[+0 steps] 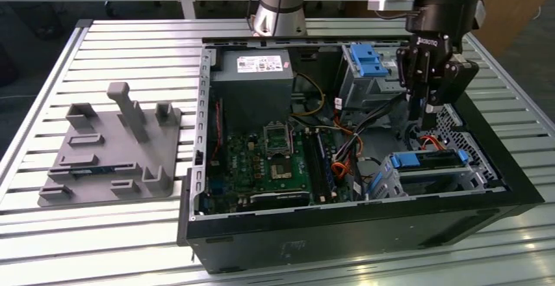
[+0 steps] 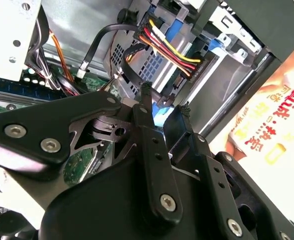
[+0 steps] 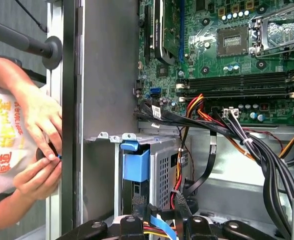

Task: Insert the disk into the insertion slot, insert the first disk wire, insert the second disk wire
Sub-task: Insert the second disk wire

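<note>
On a ribbed brushed-metal table (image 1: 130, 234), a matte grey plastic fixture (image 1: 113, 149) with upright pegs stands at the exterior view's left, beside the open black steel computer case (image 1: 347, 227) and its glossy green circuit board (image 1: 269, 162). Further right, the silver hard drive (image 1: 429, 161) in its bright blue carrier already lies in the low perforated sheet-metal cage (image 1: 472, 179). My black gripper (image 2: 165, 100), part open, has a flat blue wire (image 2: 161, 114) close by. I judge the wiring step is in hand, calling for a square, gentle push.

Exterior view: arm (image 1: 279, 3) cut off at the top edge. Lower right, the disk (image 1: 425, 161) sits mostly hidden inside the insertion slot (image 1: 388, 185). Whether the claw (image 1: 427, 125) holds anything is unclear.
</note>
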`<action>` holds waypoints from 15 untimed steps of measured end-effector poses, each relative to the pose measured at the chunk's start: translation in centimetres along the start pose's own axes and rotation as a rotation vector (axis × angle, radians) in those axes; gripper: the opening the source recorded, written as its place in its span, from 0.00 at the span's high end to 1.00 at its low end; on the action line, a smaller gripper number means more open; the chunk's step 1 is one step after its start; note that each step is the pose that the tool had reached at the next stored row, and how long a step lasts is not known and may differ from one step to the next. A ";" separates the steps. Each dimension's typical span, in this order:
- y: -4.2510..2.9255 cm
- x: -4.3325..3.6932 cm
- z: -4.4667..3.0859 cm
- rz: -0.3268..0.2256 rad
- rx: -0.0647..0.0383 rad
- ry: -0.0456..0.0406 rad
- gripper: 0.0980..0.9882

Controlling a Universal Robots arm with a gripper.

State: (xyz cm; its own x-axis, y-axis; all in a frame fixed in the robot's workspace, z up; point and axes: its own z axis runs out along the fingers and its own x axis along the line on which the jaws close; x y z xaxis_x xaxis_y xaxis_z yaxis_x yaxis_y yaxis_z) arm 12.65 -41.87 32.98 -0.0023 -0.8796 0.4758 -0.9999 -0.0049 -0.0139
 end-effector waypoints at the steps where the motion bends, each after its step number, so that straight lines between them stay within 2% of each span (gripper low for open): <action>1: 0.01 0.00 0.00 0.002 -0.001 0.0000 0.69; 5: 0.01 -0.01 0.00 0.009 -0.005 0.0002 0.69; 15: -0.23 0.00 0.00 0.010 -0.005 0.0017 0.70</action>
State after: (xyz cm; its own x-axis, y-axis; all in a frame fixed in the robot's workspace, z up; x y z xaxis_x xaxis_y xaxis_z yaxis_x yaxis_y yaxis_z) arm 12.89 -41.87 32.98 -0.0119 -0.8788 0.4771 -0.9999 0.0060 -0.0139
